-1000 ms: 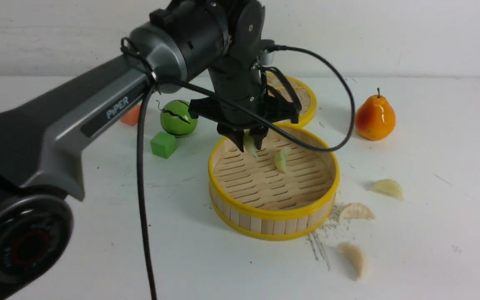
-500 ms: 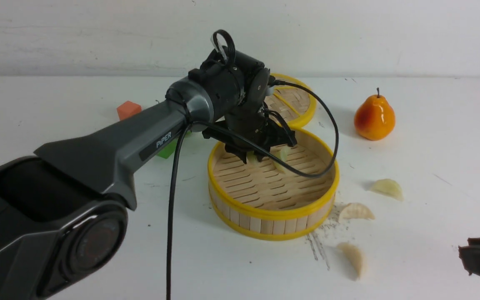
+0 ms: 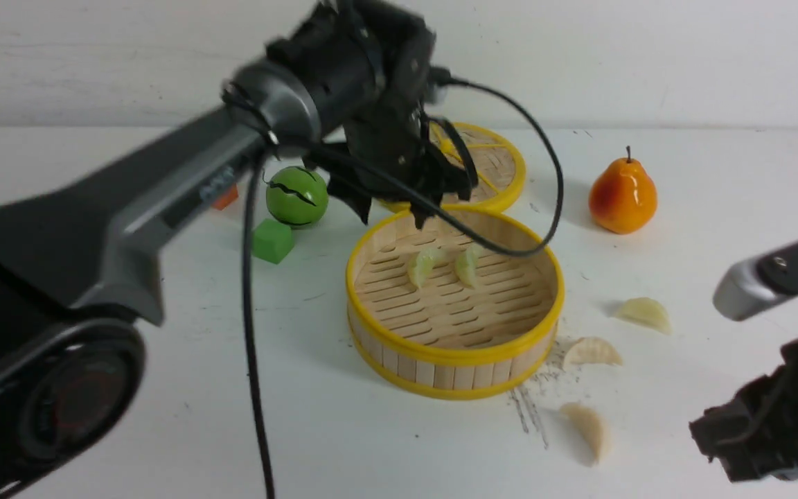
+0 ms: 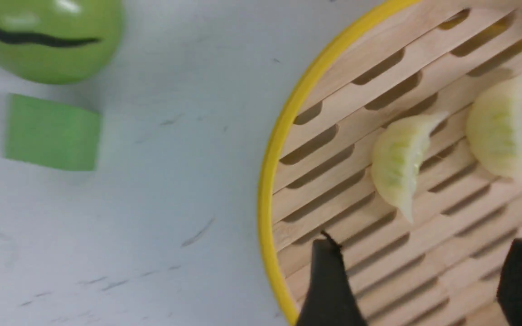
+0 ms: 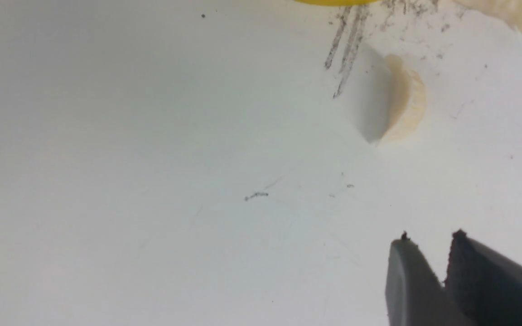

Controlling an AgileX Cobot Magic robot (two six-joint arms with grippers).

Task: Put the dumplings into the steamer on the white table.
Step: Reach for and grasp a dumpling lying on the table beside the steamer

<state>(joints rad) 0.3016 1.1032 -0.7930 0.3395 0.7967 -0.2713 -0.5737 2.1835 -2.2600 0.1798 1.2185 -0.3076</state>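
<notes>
The bamboo steamer (image 3: 454, 357) stands mid-table on the white table (image 3: 717, 208). Two pale green dumplings (image 3: 421, 265) (image 3: 468, 265) lie on its slatted floor; the left wrist view shows them too (image 4: 399, 165) (image 4: 499, 131). Three cream dumplings lie on the table to its right (image 3: 645, 313) (image 3: 591, 352) (image 3: 589, 430). My left gripper (image 3: 391, 211) is open and empty above the steamer's far left rim (image 4: 274, 172). My right gripper (image 3: 752, 443) is partly open and empty near the front right, a little short of the nearest dumpling (image 5: 403, 99).
The flat woven lid (image 3: 489, 163) lies behind the steamer. An orange pear (image 3: 623, 194) stands at the right. A green ball (image 3: 296, 195), a green cube (image 3: 273, 240) and an orange block (image 3: 222, 197) sit left of the steamer. Dark scratch marks run beside the front dumpling.
My left gripper let go of a dumpling inside the steamer, opened and rose. My right arm has come into view from the lower right.
</notes>
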